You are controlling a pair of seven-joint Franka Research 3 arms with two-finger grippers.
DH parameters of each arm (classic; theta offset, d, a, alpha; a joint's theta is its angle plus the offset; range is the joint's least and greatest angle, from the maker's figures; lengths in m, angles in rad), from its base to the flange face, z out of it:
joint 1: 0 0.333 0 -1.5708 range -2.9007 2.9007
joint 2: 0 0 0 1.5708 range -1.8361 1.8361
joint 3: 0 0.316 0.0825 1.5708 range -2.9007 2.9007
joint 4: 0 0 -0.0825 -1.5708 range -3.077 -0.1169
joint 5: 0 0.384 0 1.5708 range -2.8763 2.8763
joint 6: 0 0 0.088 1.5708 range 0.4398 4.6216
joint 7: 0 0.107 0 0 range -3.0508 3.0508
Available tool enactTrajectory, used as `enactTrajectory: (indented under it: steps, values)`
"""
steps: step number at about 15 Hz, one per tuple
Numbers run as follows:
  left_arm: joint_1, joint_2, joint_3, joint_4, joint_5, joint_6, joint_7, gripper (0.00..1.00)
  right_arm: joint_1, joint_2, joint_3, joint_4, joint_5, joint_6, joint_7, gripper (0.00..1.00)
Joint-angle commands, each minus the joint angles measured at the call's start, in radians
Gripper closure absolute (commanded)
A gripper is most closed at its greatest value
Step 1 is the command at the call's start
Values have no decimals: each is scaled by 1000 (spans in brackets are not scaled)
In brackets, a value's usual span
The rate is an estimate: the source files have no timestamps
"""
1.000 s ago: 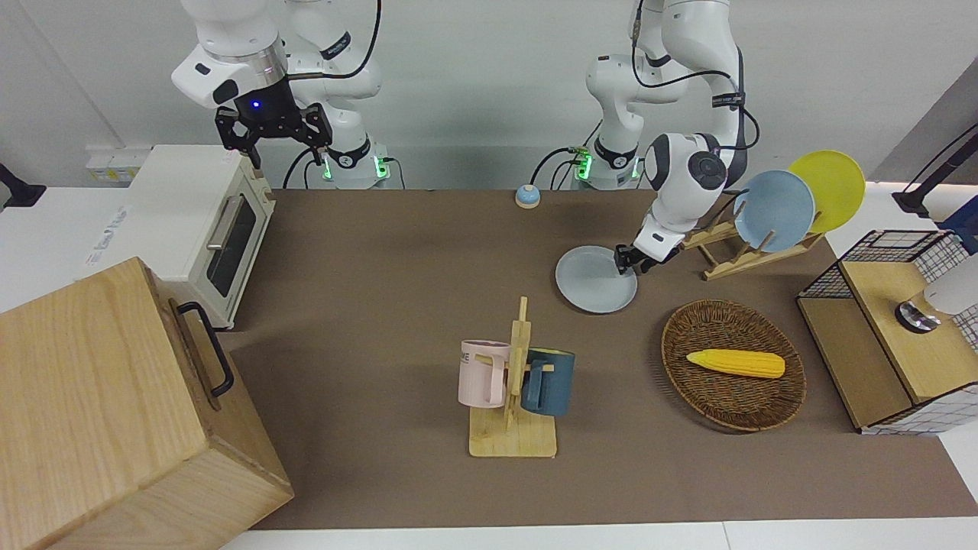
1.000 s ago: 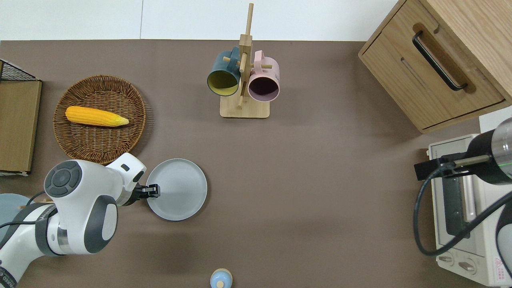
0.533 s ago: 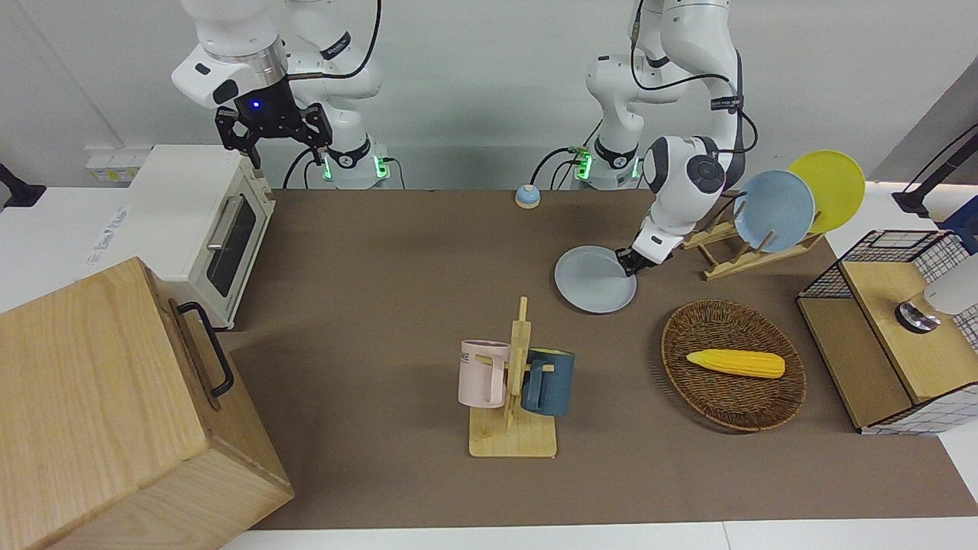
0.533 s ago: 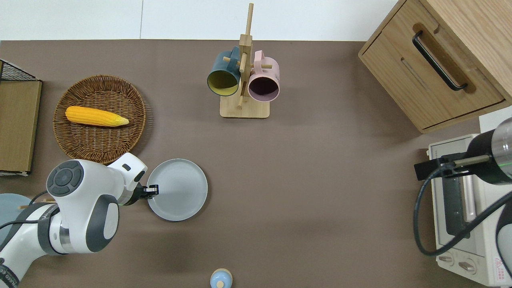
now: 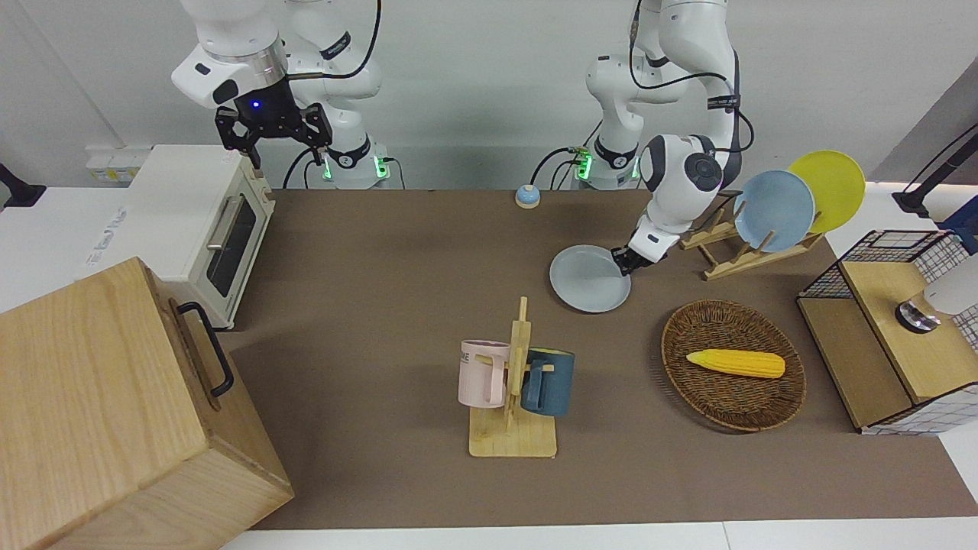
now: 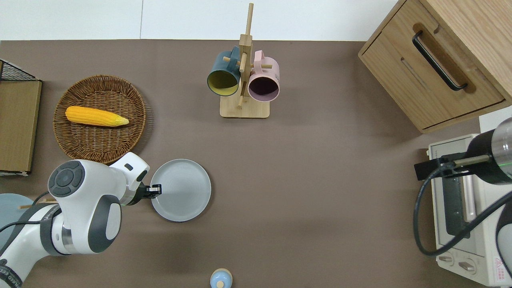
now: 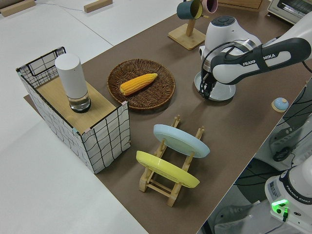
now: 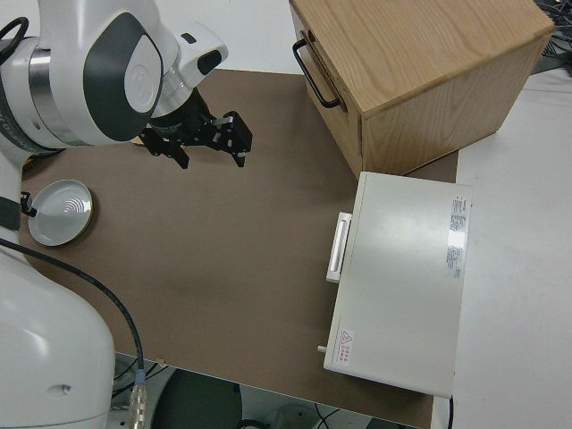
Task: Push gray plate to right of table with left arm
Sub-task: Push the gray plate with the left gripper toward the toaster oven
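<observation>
Gray plate (image 6: 184, 193) lies flat on the counter (image 6: 304, 192); the left gripper (image 6: 155, 189) touches its rim, fingers closed. Right arm parked.

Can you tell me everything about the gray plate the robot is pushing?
The gray plate is round, shallow and pale bluish-gray, with a low raised rim and nothing on it. It looks smooth, like ceramic or plastic. It lies flat on the brown table, beside the basket. The left gripper sits at its rim, on the left arm's side.
</observation>
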Motion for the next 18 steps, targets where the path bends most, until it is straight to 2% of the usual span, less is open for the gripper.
enactTrajectory:
  steps: [1,6,9,13,15,18]
  values:
    - [-58,9,-8,-13,-30,27,-62,1000,-8,-10,5,-4,-1,-12,-8,5]
    - [-158,9,-35,-13,-35,58,-226,1000,-8,-10,5,-4,-1,-12,-8,5]
    - [-231,9,-35,-13,-81,82,-283,1000,-8,-10,5,-4,-1,-12,-8,5]
    - [-325,39,-36,-13,-87,157,-410,1000,-8,-10,5,-4,1,-12,-8,5]
    - [-355,61,-50,-13,-89,208,-473,1000,-8,-10,5,-4,-1,-12,-8,5]
    - [-365,96,-103,-12,-89,282,-565,1000,-8,-10,5,-4,-1,-12,-8,5]
